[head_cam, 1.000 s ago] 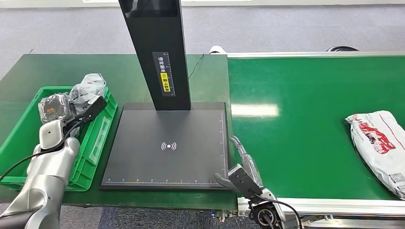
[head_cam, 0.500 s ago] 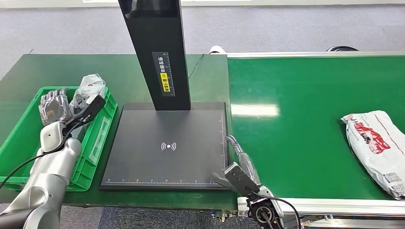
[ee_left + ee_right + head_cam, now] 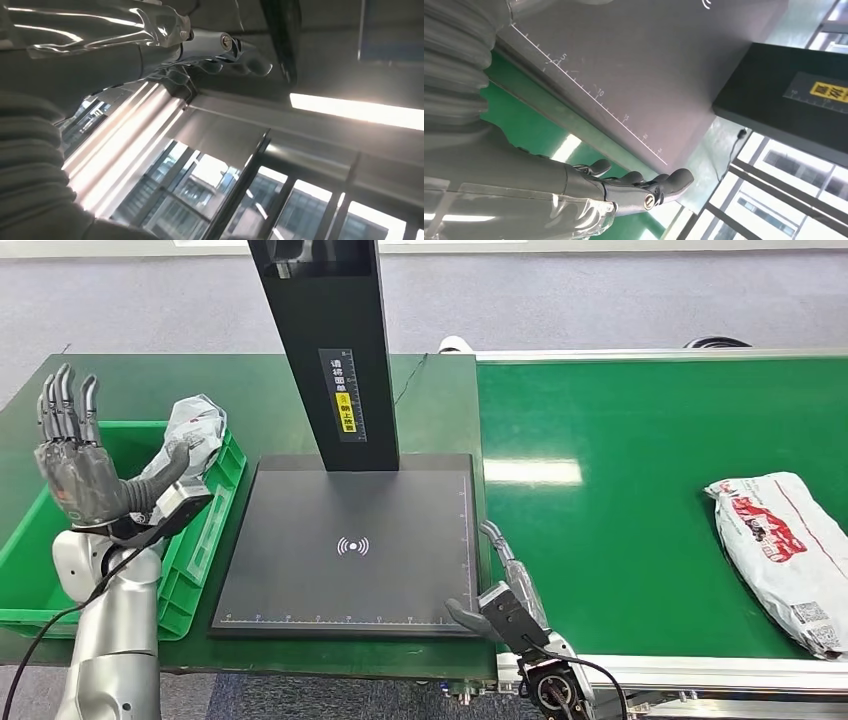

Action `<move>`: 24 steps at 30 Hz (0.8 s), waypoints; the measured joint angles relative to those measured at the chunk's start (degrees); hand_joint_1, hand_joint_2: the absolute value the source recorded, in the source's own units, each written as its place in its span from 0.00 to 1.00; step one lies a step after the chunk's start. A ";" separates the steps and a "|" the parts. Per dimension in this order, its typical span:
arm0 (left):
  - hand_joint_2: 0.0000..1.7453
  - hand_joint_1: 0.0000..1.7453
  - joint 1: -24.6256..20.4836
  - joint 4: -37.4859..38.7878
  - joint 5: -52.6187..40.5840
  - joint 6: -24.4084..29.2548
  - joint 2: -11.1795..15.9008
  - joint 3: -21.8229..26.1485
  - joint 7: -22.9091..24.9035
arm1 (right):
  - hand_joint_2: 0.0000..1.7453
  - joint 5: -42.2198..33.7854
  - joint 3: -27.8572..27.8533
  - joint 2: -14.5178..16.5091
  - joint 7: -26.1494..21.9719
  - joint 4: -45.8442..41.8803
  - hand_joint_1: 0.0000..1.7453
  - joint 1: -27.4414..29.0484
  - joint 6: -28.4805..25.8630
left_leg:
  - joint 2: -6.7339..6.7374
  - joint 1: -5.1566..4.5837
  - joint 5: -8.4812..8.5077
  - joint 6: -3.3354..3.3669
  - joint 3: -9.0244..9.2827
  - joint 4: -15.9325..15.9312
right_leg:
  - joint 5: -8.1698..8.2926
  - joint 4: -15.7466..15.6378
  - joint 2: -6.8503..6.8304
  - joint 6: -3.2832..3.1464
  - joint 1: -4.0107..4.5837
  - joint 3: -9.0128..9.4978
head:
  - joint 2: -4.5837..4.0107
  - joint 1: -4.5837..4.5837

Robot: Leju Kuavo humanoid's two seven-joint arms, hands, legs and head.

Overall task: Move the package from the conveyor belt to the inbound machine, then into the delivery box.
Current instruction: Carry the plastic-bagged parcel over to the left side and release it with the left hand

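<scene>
My left hand point(image 3: 75, 465) is raised, spread, empty; right hand point(image 3: 505, 602) flat, empty; I'd approach the white-and-red package point(image 3: 785, 555) on the belt point(image 3: 620, 500) squarely.

The left arm point(image 3: 110, 640) is silver, smooth and rounded, with a thin black cable running along it to a dark block at the wrist. The left hand point(image 3: 75, 465) is dark grey, with slim segmented fingers. The right hand point(image 3: 505, 585) looks grey with paler fingers; a black cable loops behind it. A small screw, possibly brass-coloured, sits near its fingertips point(image 3: 674, 181).
</scene>
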 joint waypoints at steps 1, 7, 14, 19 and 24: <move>0.00 0.00 0.76 -1.60 1.46 0.00 -0.57 0.22 -0.51 | 1.00 -0.31 0.09 -0.03 -0.24 0.00 0.00 0.00 -0.19 | 0.01 0.00 0.00 0.00 0.00 0.00 | 0.00 0.00 0.00 0.00 0.00 -0.01 | 0.00 0.00; 1.00 0.00 5.92 -4.60 18.03 -1.88 -0.89 -8.29 1.97 | 1.00 -3.20 0.20 -0.27 -0.99 -0.02 0.00 -0.15 -0.76 | -0.06 0.00 0.00 0.00 -0.02 0.00 | -0.01 0.00 -0.06 0.01 0.00 0.00 | 0.00 0.01; 1.00 0.00 11.44 -4.53 46.53 -19.82 -0.22 -24.83 2.92 | 1.00 -7.56 -0.24 -0.45 -2.31 -0.17 0.00 -1.04 -0.29 | -0.02 -0.05 -0.01 0.01 -0.01 0.01 | 0.01 -0.01 -0.03 0.03 -0.06 0.01 | 0.00 0.00; 1.00 0.00 16.37 -4.41 65.74 -39.22 -1.12 -31.23 4.35 | 1.00 -10.11 -0.46 -0.51 -4.09 -0.28 0.00 -1.73 0.99 | -0.03 -0.05 -0.02 0.01 -0.05 0.02 | 0.00 -0.01 -0.03 0.03 -0.07 -0.02 | 0.00 -0.01; 1.00 0.00 19.18 -4.23 69.08 -47.88 -2.33 -34.28 8.59 | 1.00 -12.28 -0.50 -0.39 -5.56 -1.27 0.00 -2.08 1.83 | -0.03 -0.05 -0.03 0.01 -0.06 0.02 | 0.00 -0.01 -0.03 0.03 -0.06 -0.02 | 0.00 0.01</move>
